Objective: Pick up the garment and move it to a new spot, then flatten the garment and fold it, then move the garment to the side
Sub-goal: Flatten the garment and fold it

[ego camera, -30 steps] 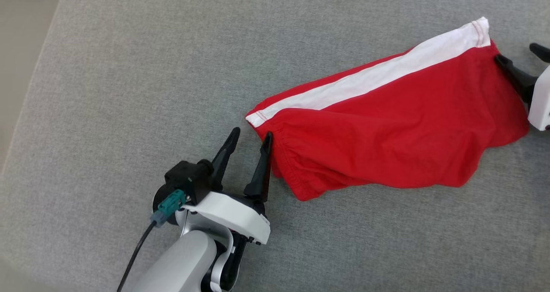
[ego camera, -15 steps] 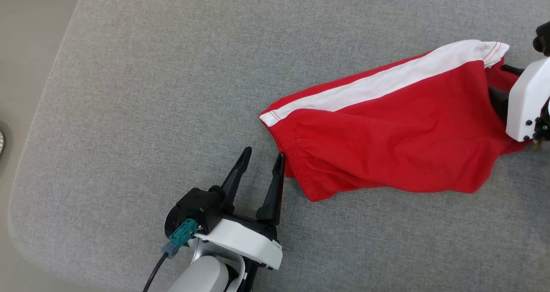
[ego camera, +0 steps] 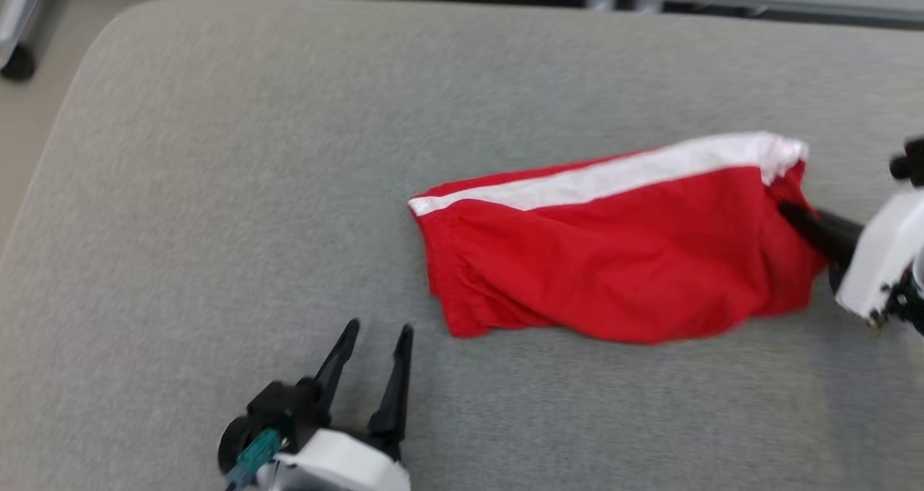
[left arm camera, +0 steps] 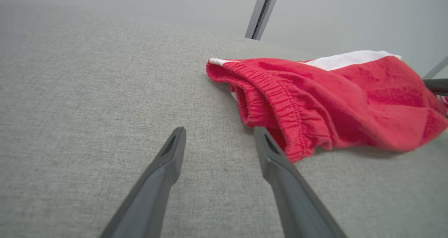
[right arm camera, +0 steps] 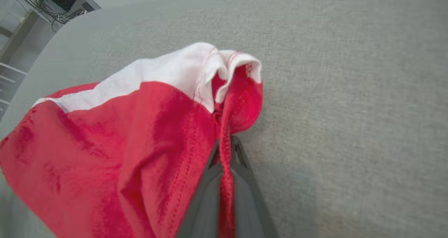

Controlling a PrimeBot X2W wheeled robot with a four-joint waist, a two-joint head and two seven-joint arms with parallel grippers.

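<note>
Shorts (ego camera: 613,260) red with white stripe, lying on grey table (ego camera: 216,188), right gripper (ego camera: 788,212) jaws clamped on right-end hem, left gripper (ego camera: 380,326) jaws spread, empty, near waistband corner

Looks like a lab or test room: a grey fabric-padded table (ego camera: 216,151), pale wall panels (left arm camera: 350,17) on a metal post (left arm camera: 262,10) at the far side, loose cables (right arm camera: 56,15) beyond its corner
</note>
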